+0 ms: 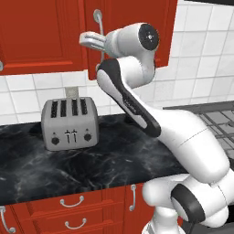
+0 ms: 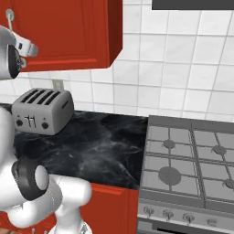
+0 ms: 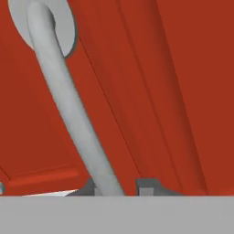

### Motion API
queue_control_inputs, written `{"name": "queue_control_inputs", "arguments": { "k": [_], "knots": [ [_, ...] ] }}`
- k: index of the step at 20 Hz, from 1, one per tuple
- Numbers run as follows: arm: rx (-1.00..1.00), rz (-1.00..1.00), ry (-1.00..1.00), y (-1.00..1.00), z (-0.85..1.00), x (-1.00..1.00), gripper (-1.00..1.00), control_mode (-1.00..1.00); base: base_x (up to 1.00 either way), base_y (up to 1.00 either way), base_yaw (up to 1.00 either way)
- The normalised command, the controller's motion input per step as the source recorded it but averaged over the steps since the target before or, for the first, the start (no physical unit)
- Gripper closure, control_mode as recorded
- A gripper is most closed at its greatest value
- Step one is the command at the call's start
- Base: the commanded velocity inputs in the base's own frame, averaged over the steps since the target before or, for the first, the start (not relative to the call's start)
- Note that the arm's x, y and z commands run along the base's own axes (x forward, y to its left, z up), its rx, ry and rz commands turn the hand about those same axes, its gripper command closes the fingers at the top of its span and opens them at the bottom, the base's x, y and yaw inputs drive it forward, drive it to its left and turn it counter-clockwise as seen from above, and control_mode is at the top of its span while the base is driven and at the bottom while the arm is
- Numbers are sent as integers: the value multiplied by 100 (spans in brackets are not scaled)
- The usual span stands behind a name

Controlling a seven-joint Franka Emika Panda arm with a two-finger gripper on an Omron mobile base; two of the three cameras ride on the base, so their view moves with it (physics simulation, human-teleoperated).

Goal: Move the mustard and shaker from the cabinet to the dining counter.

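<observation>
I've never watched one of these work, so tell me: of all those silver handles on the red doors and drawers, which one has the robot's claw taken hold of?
The upper cabinet's long bar handle; the gripper is shut on it. The curved drawer handles hang untouched below the counter.

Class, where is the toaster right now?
The toaster stands on the black counter against the tiled wall, below the red cabinet, left of the stove.

Both base views look forward from behind the gripper (image 1: 87,40), sharing toaster (image 1: 70,123) and tabletop (image 1: 114,160); hand view sits close against the cabinet (image 3: 151,91) handle (image 3: 68,100)
</observation>
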Motion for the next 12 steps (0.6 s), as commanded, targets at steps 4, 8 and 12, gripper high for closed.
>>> {"name": "queue_control_inputs", "arguments": {
  "k": [4,8,12],
  "knots": [
    [14,23,0,-16,0,-93,100,-100,0,0,0],
    [17,18,0,-21,0,-90,100,-100,0,0,0],
    [11,20,0,-26,0,-93,100,-100,0,0,0]
  ]
}}
